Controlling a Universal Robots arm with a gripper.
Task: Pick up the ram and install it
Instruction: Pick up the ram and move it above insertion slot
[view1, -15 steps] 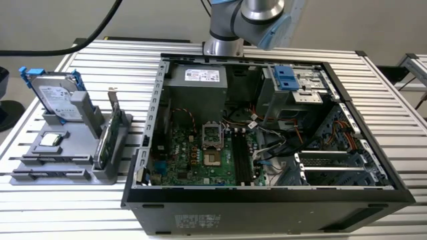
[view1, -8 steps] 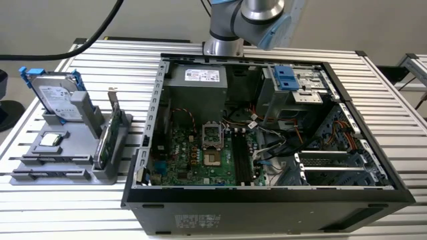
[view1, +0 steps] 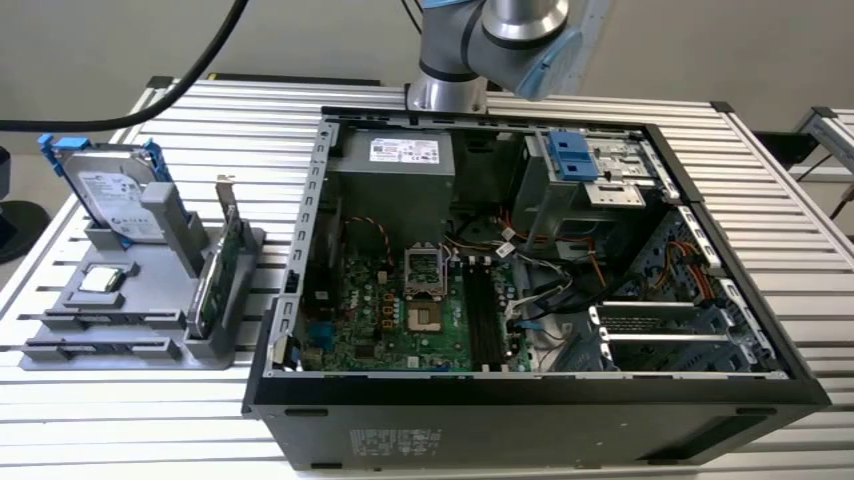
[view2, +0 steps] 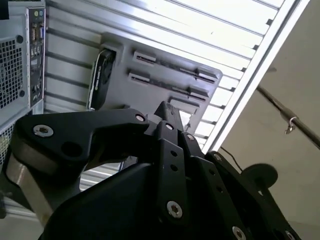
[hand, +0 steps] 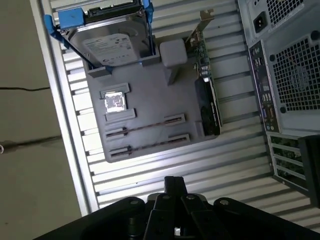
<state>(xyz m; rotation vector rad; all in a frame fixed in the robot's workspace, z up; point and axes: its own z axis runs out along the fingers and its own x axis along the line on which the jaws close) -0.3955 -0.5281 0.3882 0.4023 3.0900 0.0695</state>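
I am holding the pincer (hand: 173, 186) above the slatted worktop (hand: 165, 160), just off the edge of the grey holder (hand: 150, 95) opposite the hard drive (hand: 107, 42). Its pads are looking pressed together with nothing between them. I am reading this as the approach to the pick.

To do it well, I am judging that the pincer needs widening before it drops. It also needs turning so the pads face the flat sides of the stick, and centring on the middle of its length so the stick lifts level out of the slot ends. I am also minding the green card (hand: 202, 55) standing along one side of the holder, and the hard drive leaning at the far end; both are looking taller than the target.

The ram (hand: 147, 126) is sitting on edge in the holder between two slot ends, well apart from the pincer and outside the open computer case (view1: 534, 420). In the first wrist view it is showing as a thin dark line. A second line like it is lying alongside, and I cannot tell chips or label on either.
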